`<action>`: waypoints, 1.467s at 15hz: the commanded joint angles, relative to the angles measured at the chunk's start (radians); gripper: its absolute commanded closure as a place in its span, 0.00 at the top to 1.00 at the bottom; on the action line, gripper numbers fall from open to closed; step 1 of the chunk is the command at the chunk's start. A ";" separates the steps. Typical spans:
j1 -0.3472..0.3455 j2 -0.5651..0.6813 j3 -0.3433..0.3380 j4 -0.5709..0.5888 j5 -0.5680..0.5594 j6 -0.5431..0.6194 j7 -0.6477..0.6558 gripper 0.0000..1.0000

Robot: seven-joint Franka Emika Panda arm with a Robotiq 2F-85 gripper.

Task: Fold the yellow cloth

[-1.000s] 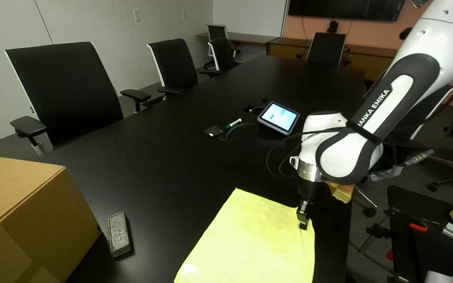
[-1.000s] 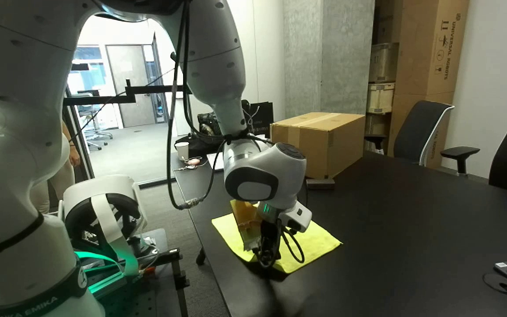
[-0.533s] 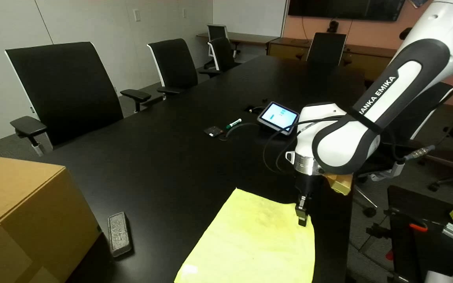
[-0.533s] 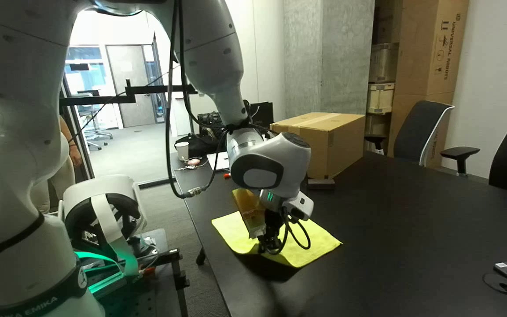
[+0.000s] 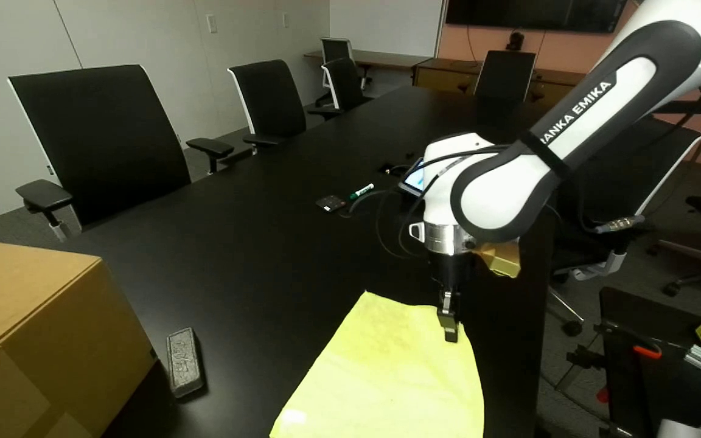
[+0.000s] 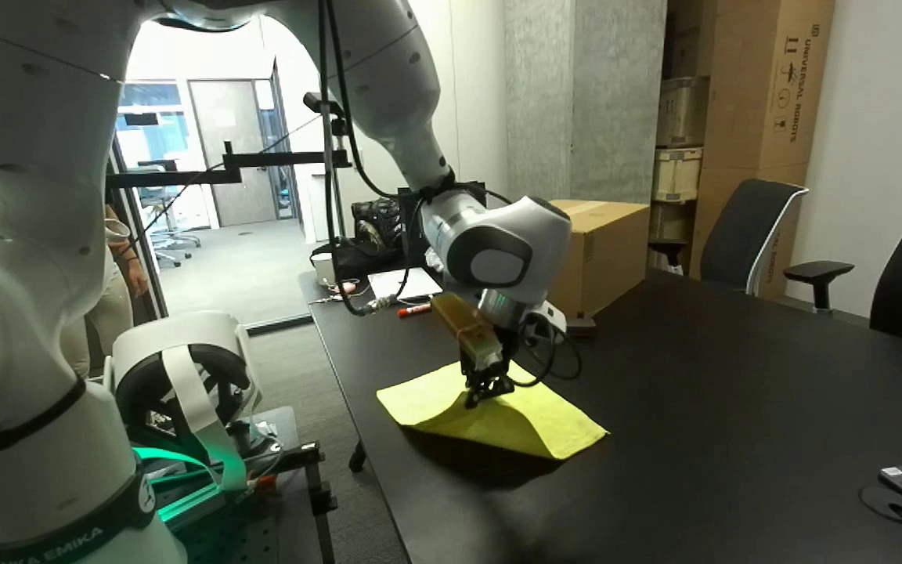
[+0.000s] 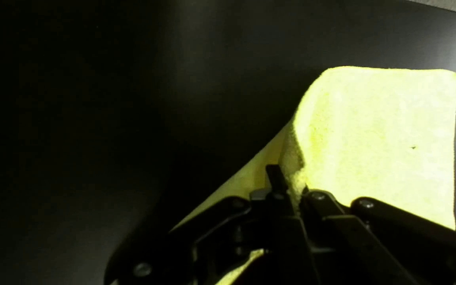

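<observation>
The yellow cloth (image 5: 387,383) lies spread on the black table; it also shows in an exterior view (image 6: 553,419) and in the wrist view (image 7: 382,126). My gripper (image 5: 449,333) is shut on the cloth near one corner. In an exterior view the gripper (image 6: 485,390) holds that corner raised, with a dark shadow beneath it. The corners on either side of the raised corner rest low on the table. In the wrist view the pinched fold stands between the fingertips of the gripper (image 7: 290,186), and the cloth's underside shows. The cloth's near end is cut off in an exterior view.
A cardboard box (image 5: 34,340) and a dark eraser (image 5: 184,362) stand beyond the cloth's side. A tablet (image 5: 413,177), partly behind the arm, a green marker (image 5: 362,191) and a small black device (image 5: 330,203) lie farther off. A red marker (image 6: 414,310) lies near the table's edge.
My gripper has risen and moved inward over the cloth, away from the robot's base side. The held part has come up off the table with it and now arches.
</observation>
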State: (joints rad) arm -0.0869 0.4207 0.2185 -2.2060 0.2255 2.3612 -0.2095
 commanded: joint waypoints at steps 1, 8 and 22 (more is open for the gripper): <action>0.049 0.066 -0.041 0.181 -0.033 -0.175 0.005 0.05; 0.068 0.289 -0.102 0.530 -0.035 -0.439 0.038 0.04; 0.075 0.544 -0.127 1.027 -0.033 -0.678 0.153 0.03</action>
State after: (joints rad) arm -0.0294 0.8892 0.1040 -1.3091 0.2001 1.7504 -0.0903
